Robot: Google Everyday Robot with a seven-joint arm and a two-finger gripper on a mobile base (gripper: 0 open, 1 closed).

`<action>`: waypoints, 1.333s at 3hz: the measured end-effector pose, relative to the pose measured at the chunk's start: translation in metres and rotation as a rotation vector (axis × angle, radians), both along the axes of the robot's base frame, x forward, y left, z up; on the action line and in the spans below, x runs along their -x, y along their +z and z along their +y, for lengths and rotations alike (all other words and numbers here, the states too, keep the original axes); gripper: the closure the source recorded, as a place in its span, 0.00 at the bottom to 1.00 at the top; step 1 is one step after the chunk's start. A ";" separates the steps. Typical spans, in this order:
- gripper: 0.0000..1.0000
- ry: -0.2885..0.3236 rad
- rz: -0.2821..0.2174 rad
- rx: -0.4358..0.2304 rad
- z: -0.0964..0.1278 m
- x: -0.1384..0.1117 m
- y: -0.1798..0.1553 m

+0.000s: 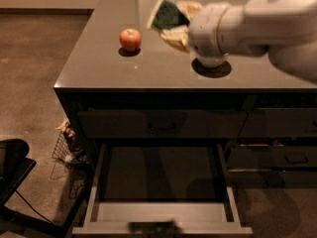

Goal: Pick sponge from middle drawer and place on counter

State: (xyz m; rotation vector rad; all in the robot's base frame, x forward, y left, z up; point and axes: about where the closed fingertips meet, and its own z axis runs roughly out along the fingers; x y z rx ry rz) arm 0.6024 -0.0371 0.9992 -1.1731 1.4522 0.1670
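Camera view looks down on the sponge [167, 15], which is up in the air over the far middle part of the counter [94, 66], tilted so that its dark green face turns towards the camera and a yellowish layer shows along its left edge. The gripper [176, 22] holds it: the pale fingers [177, 35] are closed on the sponge from its right and lower sides, and the sponge does not touch the countertop. Behind the gripper the thick white arm [277, 19] reaches in from the right edge of the frame, above the counter's right half.

Just below the wrist a pale rounded shape, seemingly a white bowl [210, 61], sits on the counter with a dark shadow on its near side; most of it is hidden by the arm. A red apple [130, 38] stands on the counter to the left of the sponge and nearer the camera, well apart from the gripper.

Below the counter's near edge a closed drawer front [161, 124] with a dark bar handle spans the cabinet. Under it the middle drawer [163, 175] is pulled out towards the camera, its dark floor bare between lighter grey side walls and a flat front panel. More closed drawer fronts [296, 157] with handles are to the right. On the brown floor [29, 73] to the left, a wire basket [67, 150] stands against the cabinet.
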 end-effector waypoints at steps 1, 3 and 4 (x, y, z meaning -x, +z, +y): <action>1.00 0.061 -0.132 0.096 0.022 0.000 0.034; 1.00 0.151 -0.120 0.223 0.037 -0.036 0.015; 1.00 0.241 -0.082 0.363 0.048 -0.073 -0.005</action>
